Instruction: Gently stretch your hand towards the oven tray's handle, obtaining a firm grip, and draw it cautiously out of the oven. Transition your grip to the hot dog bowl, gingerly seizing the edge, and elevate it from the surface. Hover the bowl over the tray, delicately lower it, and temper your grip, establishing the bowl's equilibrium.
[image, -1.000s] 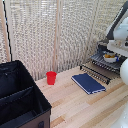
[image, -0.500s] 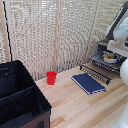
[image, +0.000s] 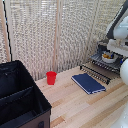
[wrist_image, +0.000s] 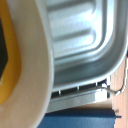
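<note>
Arm (image: 117, 25) first: white and jointed, it comes down from the upper corner on the exterior view's right, bent at the elbow, its wrist hanging just above the hot dog bowl (image: 107, 57). The gripper (image: 111, 49) is down at the bowl, and its jaws have opened and let go of the rim.

The bowl sits on the oven tray (image: 97, 69), which is drawn out in front of the oven (image: 111, 52) over the pale wooden table (image: 85, 107). The tray's handle (image: 93, 74) runs along the near edge of the rack. In the wrist view the bowl's white rim (wrist_image: 37, 75) fills one side of the picture, with the yellow-orange hot dog (wrist_image: 7, 60) inside it, and beyond it lies a ribbed silvery pan (wrist_image: 85, 40) above thin wire bars.

A dark blue book (image: 88, 83) lies flat on the table just beside the rack's front edge. A red cup (image: 51, 77) stands upright farther along, near the slatted screen (image: 45, 35), and a large black fabric bin (image: 20, 100) occupies the exterior view's left.
</note>
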